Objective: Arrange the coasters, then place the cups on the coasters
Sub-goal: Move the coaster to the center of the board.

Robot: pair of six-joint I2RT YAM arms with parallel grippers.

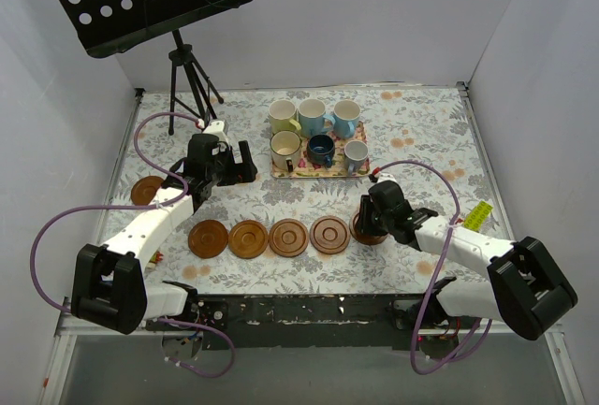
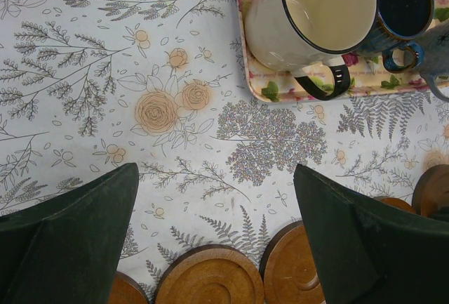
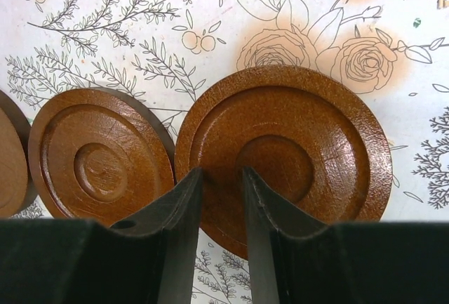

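Note:
Four coasters point(image 1: 248, 238) lie in a row near the front edge. A fifth coaster point(image 3: 295, 128) lies at the row's right end, beside its neighbour point(image 3: 98, 153). My right gripper point(image 3: 221, 172) sits low over the near part of the fifth coaster point(image 1: 357, 229), jaws a narrow gap apart, gripping nothing. Another coaster point(image 1: 145, 191) lies alone at the left. Several cups stand on the floral tray point(image 1: 314, 174), among them the cream cup point(image 2: 316, 16) and the dark blue cup point(image 2: 403, 2). My left gripper point(image 2: 216, 170) hangs wide open and empty just left of the tray point(image 2: 266, 90).
A black music stand on a tripod point(image 1: 187, 68) stands at the back left. A small yellow-green tag point(image 1: 477, 215) lies at the right. Purple cables loop from both arms. White walls close in the table on three sides.

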